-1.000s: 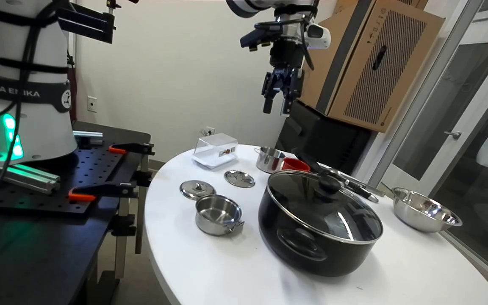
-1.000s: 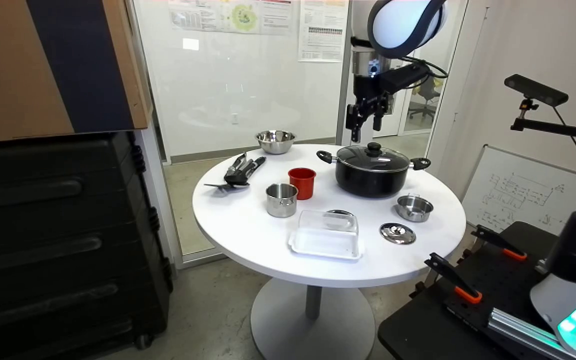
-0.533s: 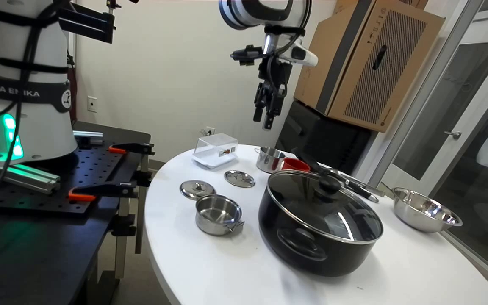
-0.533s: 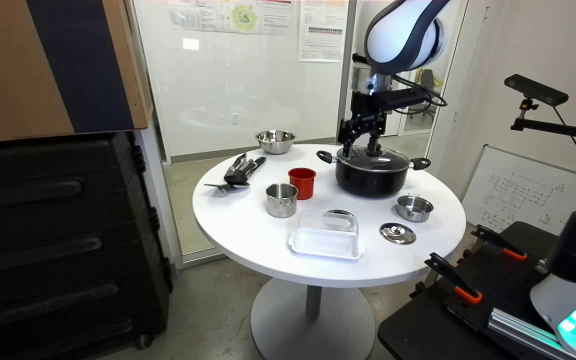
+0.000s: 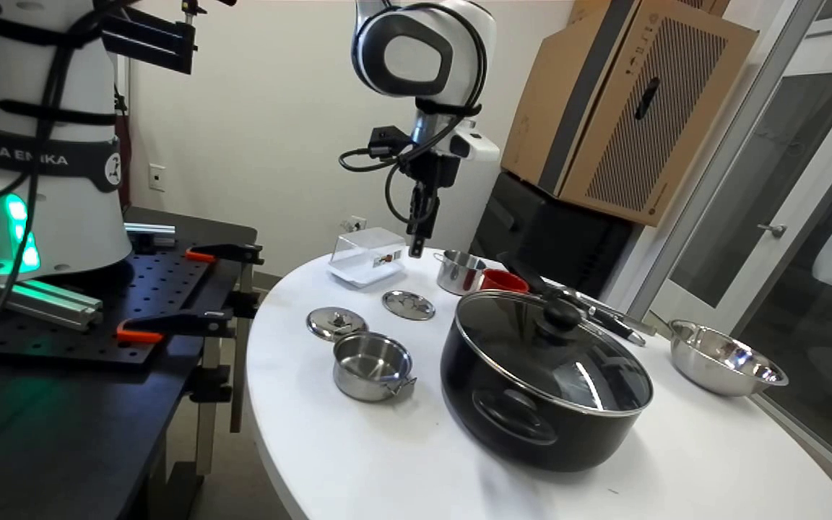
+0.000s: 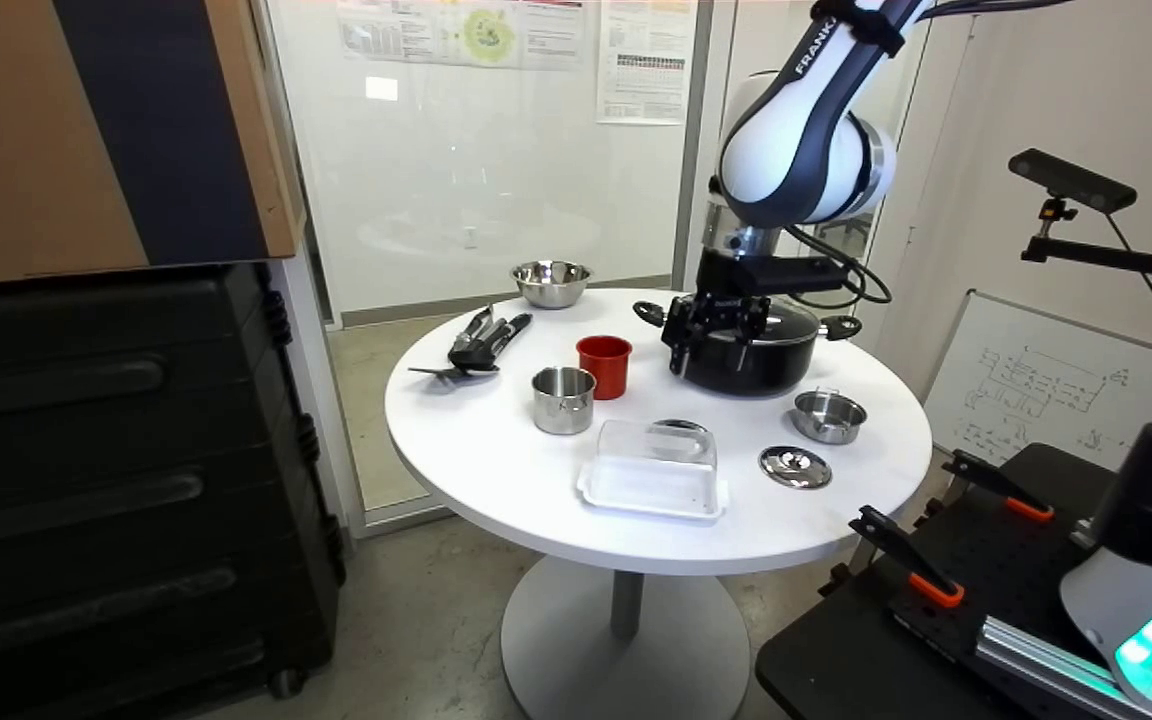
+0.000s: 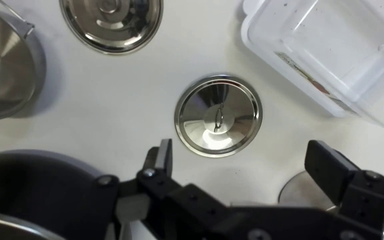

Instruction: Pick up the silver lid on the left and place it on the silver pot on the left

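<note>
**Your gripper (image 6: 712, 352) has come down toward the silver lid (image 5: 408, 305), with nothing in it**

In an exterior view you have, during the last second, lowered and turned the arm (image 5: 423, 58), while nothing on the white table (image 5: 380, 455) has moved. I judge this to be the approach, with the grasp not yet made. The silver lid lies flat, inward from the clear box (image 5: 365, 260) that stands near the edge toward the wall (image 5: 279, 144). The gripper is spread wide.

In the wrist view the fingers (image 7: 327, 168) are wide apart, and the silver lid appears a little off the line between them. So you probably need a small shift before you go down to its loop handle (image 7: 219, 118). Please do not mistake it for the other lid (image 7: 112, 25), which lies by the shallow silver pot (image 7: 3, 66), closer to the edge at the robot base (image 5: 33, 173).

In an exterior view the silver pot (image 6: 563, 400) stands uncovered, some way in from the edge toward the black case (image 6: 66, 480), with the red cup (image 6: 604, 366) just beside it. A steel bowl (image 6: 550, 286) is near the far edge; posters (image 6: 461, 30) hang beyond it.
</note>
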Motion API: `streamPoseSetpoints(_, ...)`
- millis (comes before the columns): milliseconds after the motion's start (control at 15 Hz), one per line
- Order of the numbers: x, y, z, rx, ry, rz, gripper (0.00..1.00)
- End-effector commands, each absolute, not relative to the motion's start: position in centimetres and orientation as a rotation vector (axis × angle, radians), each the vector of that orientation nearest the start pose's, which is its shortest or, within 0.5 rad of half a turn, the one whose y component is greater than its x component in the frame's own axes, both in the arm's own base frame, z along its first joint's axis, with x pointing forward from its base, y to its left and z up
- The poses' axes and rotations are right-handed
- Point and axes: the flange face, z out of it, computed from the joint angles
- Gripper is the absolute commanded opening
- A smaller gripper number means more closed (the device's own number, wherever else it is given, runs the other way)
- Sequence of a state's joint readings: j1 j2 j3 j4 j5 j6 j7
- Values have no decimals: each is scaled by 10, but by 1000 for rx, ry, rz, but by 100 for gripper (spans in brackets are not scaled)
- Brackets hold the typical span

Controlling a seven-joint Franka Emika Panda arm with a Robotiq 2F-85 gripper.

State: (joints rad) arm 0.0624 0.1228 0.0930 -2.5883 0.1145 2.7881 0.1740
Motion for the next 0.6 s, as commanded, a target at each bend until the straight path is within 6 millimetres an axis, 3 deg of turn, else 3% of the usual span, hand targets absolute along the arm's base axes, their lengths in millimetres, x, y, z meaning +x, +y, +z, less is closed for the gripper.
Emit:
streamPoseSetpoints(0,445,68,204,-3048,227,-123,100)
streamPoseSetpoints(533,453,66,167,-3065,239,-27,100)
